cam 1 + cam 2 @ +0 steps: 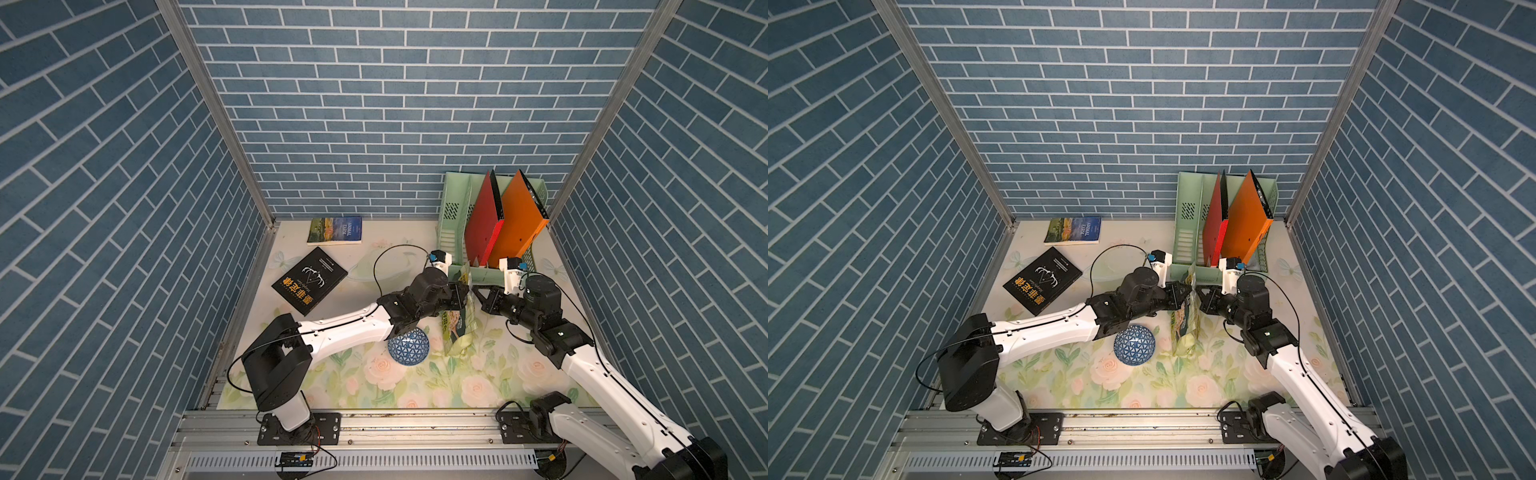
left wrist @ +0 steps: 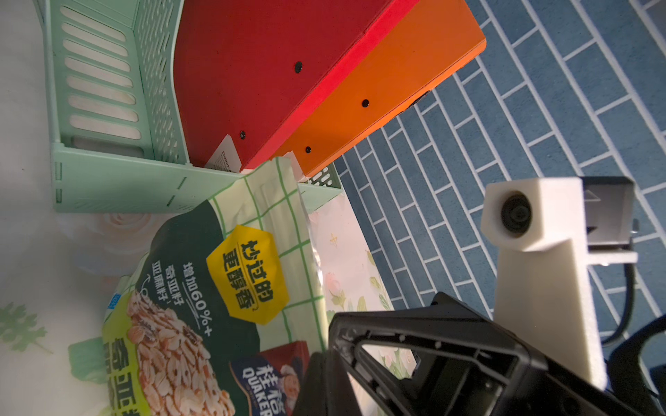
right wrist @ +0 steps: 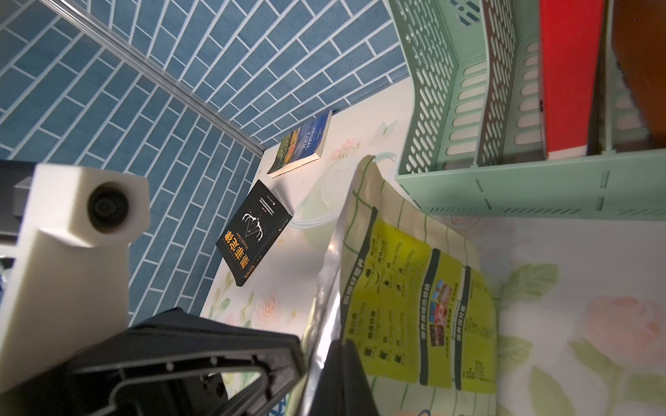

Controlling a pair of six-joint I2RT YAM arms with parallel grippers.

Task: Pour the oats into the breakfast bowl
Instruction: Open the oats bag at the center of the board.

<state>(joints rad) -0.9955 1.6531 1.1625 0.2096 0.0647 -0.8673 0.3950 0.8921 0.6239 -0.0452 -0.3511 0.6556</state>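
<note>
Your left gripper [image 1: 464, 289] and right gripper [image 1: 477, 296] meet nose to nose at the top of the oats bag [image 1: 457, 328], which sits between them in both top views. Left gripper's jaws are pressed together, pinching the bag's printed front wall near the top edge; in the left wrist view its dark fingers [image 2: 319, 381] sit right against that wall. Right gripper's jaws are also pressed together, pinching the back wall with the yellow-green label panels; the right wrist view shows the fingers [image 3: 338, 378] on the bag [image 3: 396, 288] beside its silver inner edge. The bag is upright, slightly crumpled at the bottom. You cannot tell whether its base touches the floral table cover [image 1: 374, 382]. No loose oats show; they are hidden inside.

The breakfast bowl [image 1: 409, 351] sits on the cover just beside the bag's lower end, on the left arm's side. It is partly under the left forearm and apart from both grippers. It looks empty in a top view [image 1: 1134, 345].

A mint file rack [image 1: 453, 216] with a red folder [image 1: 482, 224] and an orange folder [image 1: 519, 220] stands just behind the bag. A black book [image 1: 309, 280] and a landscape-cover book [image 1: 334, 230] lie well apart, toward the back left.
</note>
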